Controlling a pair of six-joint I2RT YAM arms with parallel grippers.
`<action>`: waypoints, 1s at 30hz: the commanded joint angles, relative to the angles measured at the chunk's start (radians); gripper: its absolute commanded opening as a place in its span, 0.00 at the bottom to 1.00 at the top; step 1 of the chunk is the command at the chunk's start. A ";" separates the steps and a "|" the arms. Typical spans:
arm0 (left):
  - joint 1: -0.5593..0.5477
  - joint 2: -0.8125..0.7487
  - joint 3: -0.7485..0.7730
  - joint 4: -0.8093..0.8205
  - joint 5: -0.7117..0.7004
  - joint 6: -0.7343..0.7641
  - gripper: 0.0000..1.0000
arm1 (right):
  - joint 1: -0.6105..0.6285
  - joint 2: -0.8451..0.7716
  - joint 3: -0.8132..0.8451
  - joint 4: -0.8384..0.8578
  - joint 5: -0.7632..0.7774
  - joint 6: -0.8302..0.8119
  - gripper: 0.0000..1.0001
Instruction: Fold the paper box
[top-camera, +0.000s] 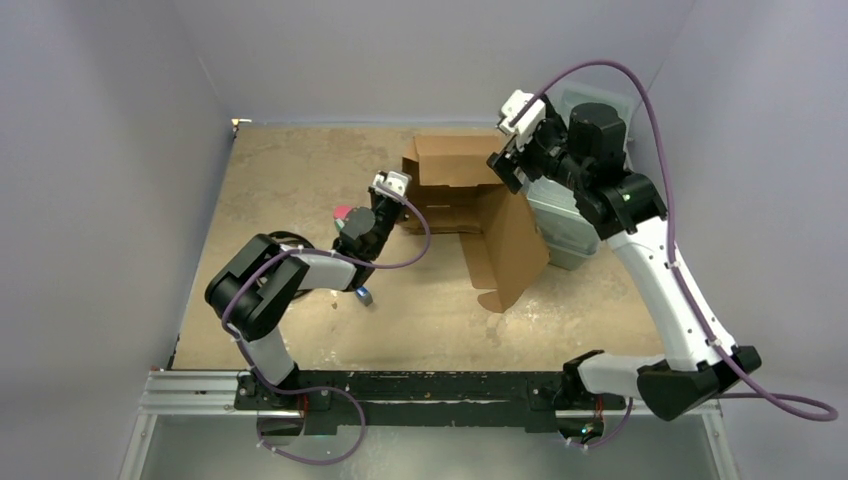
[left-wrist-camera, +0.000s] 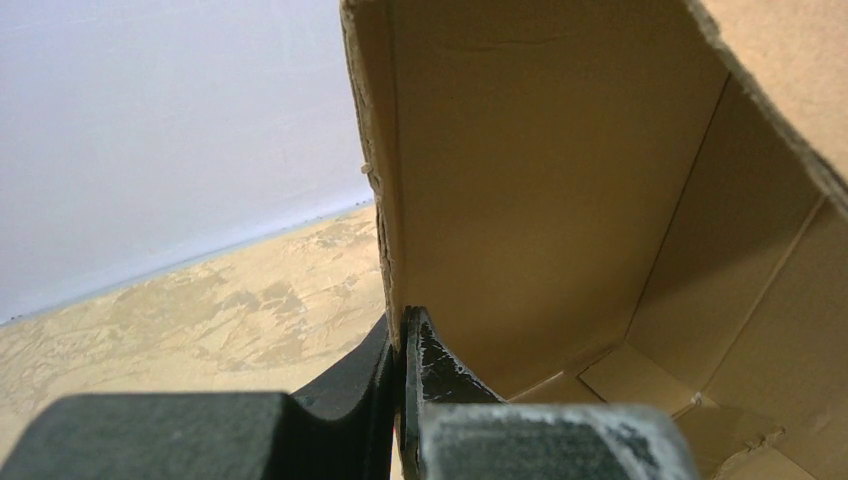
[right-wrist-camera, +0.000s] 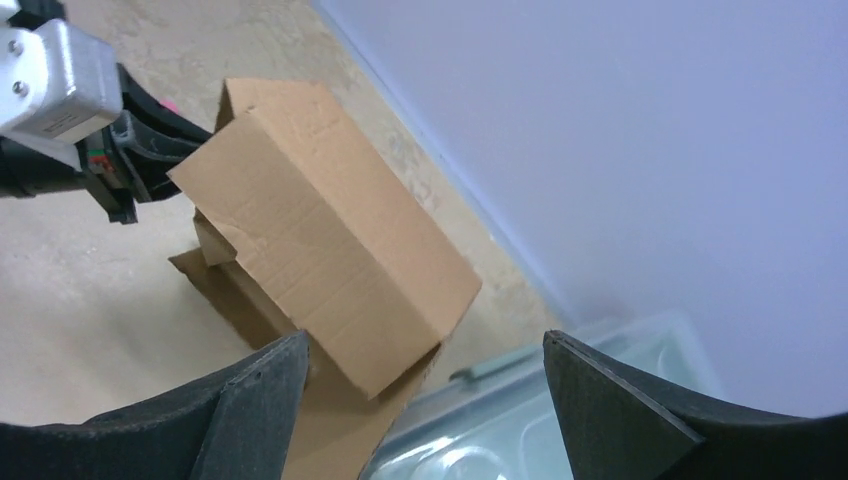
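The paper box (top-camera: 462, 175) is brown cardboard, partly folded, standing at the back middle of the table, with a large flap (top-camera: 512, 248) lying out toward the front right. My left gripper (top-camera: 392, 193) is shut on the box's left wall; in the left wrist view its fingers (left-wrist-camera: 432, 362) pinch the wall's edge (left-wrist-camera: 388, 200), with the box's inside (left-wrist-camera: 560, 200) to the right. My right gripper (top-camera: 508, 160) is open and empty, raised above the box's right end. In the right wrist view its jaws (right-wrist-camera: 424, 338) stand wide apart over the box (right-wrist-camera: 320, 240).
A clear plastic bin (top-camera: 563, 228) stands right of the box, partly under the right arm, and also shows in the right wrist view (right-wrist-camera: 560, 420). A pink object (top-camera: 342, 212) and a small blue object (top-camera: 365, 296) lie near the left arm. Grey walls surround the table.
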 joint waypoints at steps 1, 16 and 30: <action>-0.009 0.010 0.038 0.006 0.013 0.017 0.00 | -0.001 0.080 0.064 0.008 -0.167 -0.267 0.90; -0.036 0.036 0.085 -0.033 -0.029 0.024 0.00 | 0.071 0.353 0.165 0.044 -0.158 -0.529 0.89; -0.064 0.064 0.123 -0.082 -0.101 -0.020 0.00 | 0.086 0.343 0.120 0.041 -0.126 -0.610 0.91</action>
